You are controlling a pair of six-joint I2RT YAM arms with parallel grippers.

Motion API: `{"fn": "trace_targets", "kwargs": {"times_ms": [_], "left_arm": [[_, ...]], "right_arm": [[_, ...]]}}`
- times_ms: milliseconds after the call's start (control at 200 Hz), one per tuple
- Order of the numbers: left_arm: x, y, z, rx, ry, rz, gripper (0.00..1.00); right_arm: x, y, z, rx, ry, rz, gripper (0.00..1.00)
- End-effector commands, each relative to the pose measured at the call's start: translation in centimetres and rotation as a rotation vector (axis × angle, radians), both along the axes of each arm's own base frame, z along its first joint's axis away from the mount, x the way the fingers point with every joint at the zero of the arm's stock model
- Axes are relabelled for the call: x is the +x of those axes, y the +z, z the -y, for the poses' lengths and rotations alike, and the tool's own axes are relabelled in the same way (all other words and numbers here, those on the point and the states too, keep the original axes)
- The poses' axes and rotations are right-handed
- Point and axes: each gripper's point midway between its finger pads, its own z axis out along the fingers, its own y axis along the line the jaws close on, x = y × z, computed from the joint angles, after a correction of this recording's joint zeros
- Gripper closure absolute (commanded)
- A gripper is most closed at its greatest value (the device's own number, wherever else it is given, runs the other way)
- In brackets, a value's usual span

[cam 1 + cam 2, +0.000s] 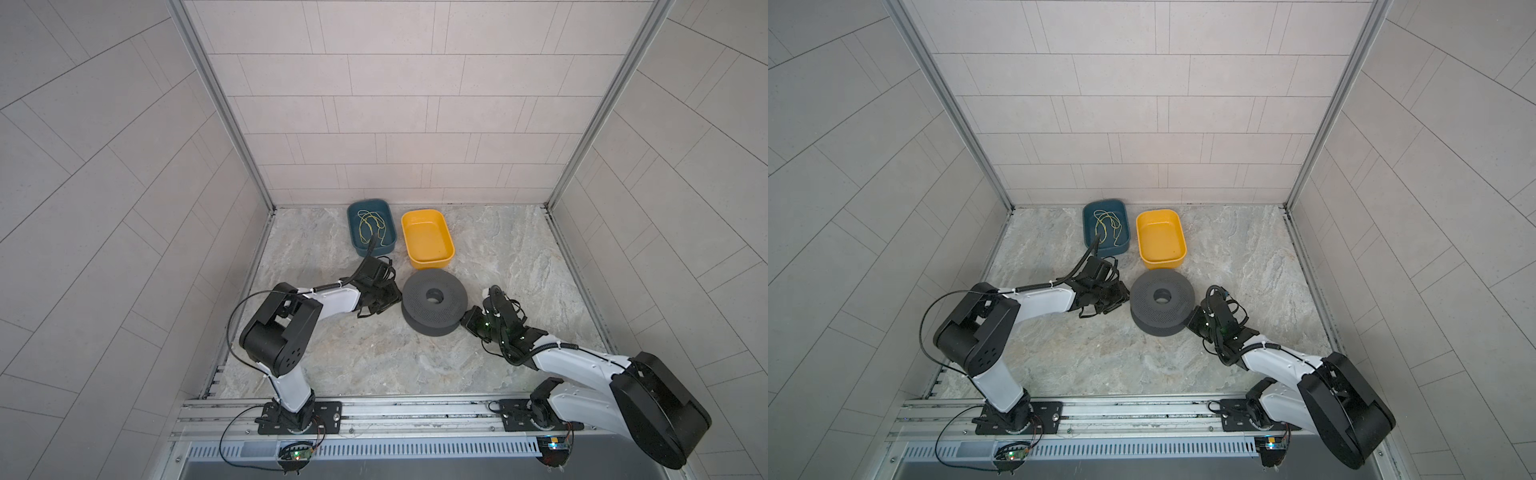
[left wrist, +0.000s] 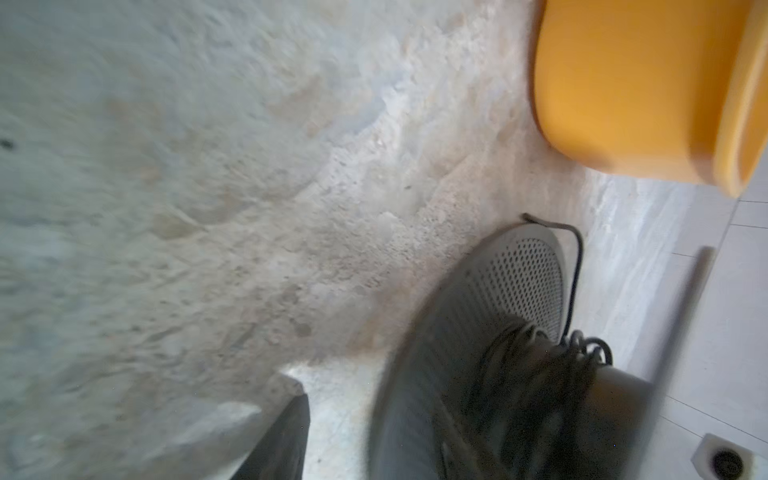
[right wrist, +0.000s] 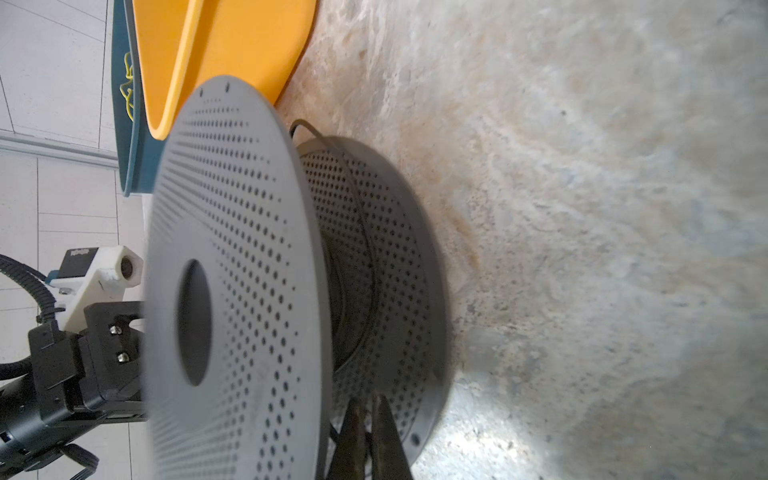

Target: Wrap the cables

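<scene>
Gray spool point(image 1: 451, 309) lies flat on surface point(image 1: 353, 353); black cable point(image 2: 540, 361) wound on its core, end loose. Right tool point(image 3: 366, 409) closed, tips between flanges. Left tool point(image 1: 390, 297) beside spool, jaw state unreadable.

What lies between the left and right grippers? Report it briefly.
A grey perforated plastic spool, lying flat, fills the gap between the left gripper and the right gripper; both top views show it.

Both top views: sat high over front rail point(image 1: 374, 411), looked steeply down, far off, shared whole scene, nearly identical. Left wrist view: low, close, faced spool point(image 2: 528, 282) edge-on. Right wrist view: faced it from opposite side, closer. Both wrist views shared spool, black cable point(image 2: 576, 266), yellow tray point(image 2: 623, 91).
</scene>
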Motion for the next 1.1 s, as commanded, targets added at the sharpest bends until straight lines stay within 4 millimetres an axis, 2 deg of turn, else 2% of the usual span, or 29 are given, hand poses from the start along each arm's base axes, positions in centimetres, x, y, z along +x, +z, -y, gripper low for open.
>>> {"fn": "trace_targets", "kwargs": {"times_ms": [0, 190, 400, 520, 651, 791, 916, 1096], "left_arm": [[-2.9, -2.6, -3.3, 0.183, -0.034, -0.128, 0.46], [-3.0, -2.0, -3.4, 0.177, -0.039, -0.120, 0.46], [-3.1, 0.1, -3.7, 0.184, -0.057, -0.076, 0.46], [-3.4, 1.5, -3.9, 0.181, -0.080, -0.050, 0.46], [-3.6, 3.3, -4.2, 0.181, -0.087, -0.010, 0.46], [-3.5, 4.8, -4.4, 0.190, -0.103, 0.018, 0.46], [-3.5, 5.0, -4.3, 0.182, -0.110, 0.025, 0.46], [-3.5, 4.8, -4.4, 0.183, -0.113, 0.024, 0.46]], "right_arm": [[0.5, 0.5, 0.0, 0.025, -0.034, 0.011, 1.00], [0.2, -0.5, 0.1, 0.026, -0.046, -0.035, 1.00], [0.1, -1.4, -0.2, 0.072, -0.068, -0.060, 1.00], [0.0, -2.1, -0.1, 0.073, -0.078, -0.081, 0.94], [-0.1, -2.7, -0.1, 0.067, -0.079, -0.095, 0.83], [-0.3, -3.2, 0.1, 0.051, -0.076, -0.103, 0.76], [-0.4, -3.1, 0.2, 0.042, -0.074, -0.101, 0.69], [-0.6, -2.7, 1.0, 0.003, -0.083, -0.088, 0.67]]}}
